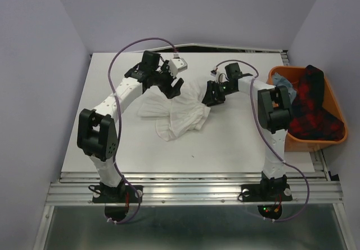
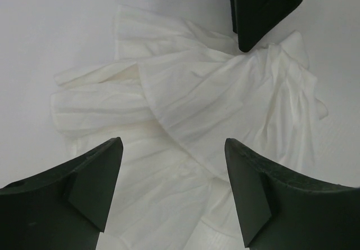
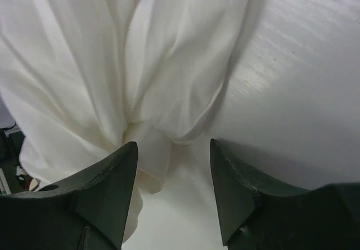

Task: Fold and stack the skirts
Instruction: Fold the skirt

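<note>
The jaws of the left gripper [image 2: 171, 148] are held wide apart, and nothing is clamped between them. The white skirt [image 2: 197, 103] is seen below the gap, lying in crumpled pleats on the table [image 2: 45, 25]. The jaws of the right gripper [image 3: 173, 148] are also parted, though less widely. A gathered fold of the white skirt reaches the mouth of that gap beside one finger [image 3: 107, 193], but it is not pinched. In the left wrist view, one dark fingertip of the right gripper is seen at the far edge of the cloth. In the top view, both grippers are placed over the far side of the white skirt, the left raised above its left part and the right low at its right corner. The skirt is bunched and unfolded near the middle of the table, between the two arms. An orange tub [image 1: 315, 144] is set at the right edge of the table, just beside the right arm. The plaid skirt [image 1: 309, 101] is heaped in the tub. The denim skirt [image 1: 283, 84] is visible at its far left corner, partly hidden by the arm.
</note>
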Controlling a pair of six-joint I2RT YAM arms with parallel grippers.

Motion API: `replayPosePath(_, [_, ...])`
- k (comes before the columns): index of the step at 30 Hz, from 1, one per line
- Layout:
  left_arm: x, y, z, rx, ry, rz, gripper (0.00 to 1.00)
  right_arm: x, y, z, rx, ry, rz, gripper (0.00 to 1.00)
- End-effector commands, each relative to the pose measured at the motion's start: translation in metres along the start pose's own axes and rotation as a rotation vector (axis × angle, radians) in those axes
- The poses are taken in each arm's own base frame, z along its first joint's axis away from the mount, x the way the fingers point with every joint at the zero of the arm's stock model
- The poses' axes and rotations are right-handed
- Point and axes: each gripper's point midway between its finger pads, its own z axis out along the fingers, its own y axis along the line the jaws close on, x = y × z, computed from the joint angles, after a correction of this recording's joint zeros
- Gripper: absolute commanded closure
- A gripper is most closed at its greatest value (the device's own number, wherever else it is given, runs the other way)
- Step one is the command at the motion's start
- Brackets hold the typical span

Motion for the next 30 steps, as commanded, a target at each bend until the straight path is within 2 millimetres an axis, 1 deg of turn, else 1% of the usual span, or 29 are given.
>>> replayPosePath(1, [-0.018, -0.014, 0.014, 0.076, -0.018, 0.176, 0.14, 0.004, -0.003, 0.008, -0.045, -0.018, 0.000, 0.41])
replayPosePath(2, [-0.014, -0.020, 0.019, 0.104, 0.005, 0.202, 0.14, 0.009, -0.007, 0.010, -0.044, -0.011, 0.006, 0.41])
replayPosePath(3, [-0.014, -0.018, 0.028, 0.116, 0.020, 0.231, 0.14, 0.012, -0.008, 0.011, -0.048, -0.006, 0.010, 0.41])
replayPosePath(4, [-0.011, -0.025, 0.034, 0.142, 0.041, 0.289, 0.13, 0.016, -0.005, 0.015, -0.055, 0.007, 0.012, 0.41])
replayPosePath(6, [-0.009, -0.023, 0.048, 0.144, 0.067, 0.333, 0.13, 0.021, -0.005, 0.017, -0.069, 0.015, 0.017, 0.41])
replayPosePath(8, [-0.009, -0.021, 0.057, 0.129, 0.080, 0.384, 0.12, 0.023, -0.005, 0.017, -0.074, 0.013, 0.012, 0.42])
replayPosePath(9, [-0.010, -0.023, 0.062, 0.131, 0.077, 0.429, 0.11, 0.024, -0.001, 0.019, -0.081, 0.016, 0.000, 0.44])
replayPosePath(11, [-0.007, -0.021, 0.071, 0.114, 0.099, 0.476, 0.11, 0.027, -0.001, 0.019, -0.087, 0.020, -0.001, 0.51])
replayPosePath(12, [-0.004, -0.024, 0.077, 0.122, 0.114, 0.531, 0.11, 0.028, 0.000, 0.019, -0.090, 0.020, -0.002, 0.57])
replayPosePath(14, [0.002, -0.030, 0.082, 0.146, 0.138, 0.576, 0.11, 0.030, 0.000, 0.019, -0.094, 0.024, -0.003, 0.63])
replayPosePath(15, [0.007, -0.035, 0.088, 0.170, 0.152, 0.616, 0.11, 0.030, 0.001, 0.019, -0.097, 0.024, -0.003, 0.70])
replayPosePath(18, [0.024, -0.044, 0.096, 0.220, 0.197, 0.655, 0.11, 0.032, 0.003, 0.017, -0.107, 0.024, -0.008, 0.77])
replayPosePath(19, [0.027, -0.047, 0.098, 0.226, 0.203, 0.678, 0.11, 0.032, 0.008, 0.015, -0.120, 0.024, -0.007, 0.82])
replayPosePath(20, [0.026, -0.047, 0.101, 0.219, 0.190, 0.691, 0.11, 0.033, 0.009, 0.015, -0.125, 0.025, -0.005, 0.85])
replayPosePath(21, [0.028, -0.051, 0.099, 0.225, 0.185, 0.697, 0.11, 0.034, 0.011, 0.014, -0.133, 0.025, -0.002, 0.86])
replayPosePath(22, [0.024, -0.056, 0.100, 0.234, 0.160, 0.721, 0.11, 0.033, 0.014, 0.012, -0.143, 0.021, -0.008, 0.89])
replayPosePath(23, [0.018, -0.060, 0.096, 0.233, 0.140, 0.737, 0.11, 0.034, 0.016, 0.011, -0.147, 0.021, -0.009, 0.90])
replayPosePath(24, [0.020, -0.065, 0.099, 0.247, 0.132, 0.744, 0.11, 0.033, 0.017, 0.010, -0.149, 0.019, -0.011, 0.91])
replayPosePath(25, [0.021, -0.071, 0.096, 0.256, 0.121, 0.753, 0.11, 0.035, 0.019, 0.009, -0.159, 0.023, -0.009, 0.94])
replayPosePath(26, [0.018, -0.073, 0.096, 0.253, 0.106, 0.773, 0.11, 0.035, 0.021, 0.008, -0.164, 0.022, -0.010, 0.95])
replayPosePath(27, [0.018, -0.080, 0.097, 0.262, 0.104, 0.788, 0.11, 0.036, 0.023, 0.007, -0.175, 0.023, -0.010, 0.96])
replayPosePath(28, [0.023, -0.081, 0.100, 0.260, 0.123, 0.796, 0.11, 0.038, 0.026, 0.006, -0.191, 0.028, -0.006, 0.99])
replayPosePath(29, [0.026, -0.081, 0.102, 0.257, 0.136, 0.796, 0.16, 0.040, 0.031, 0.008, -0.199, 0.035, -0.012, 0.99])
replayPosePath(30, [0.029, -0.078, 0.109, 0.253, 0.157, 0.787, 0.20, 0.041, 0.033, 0.006, -0.204, 0.032, -0.020, 0.99])
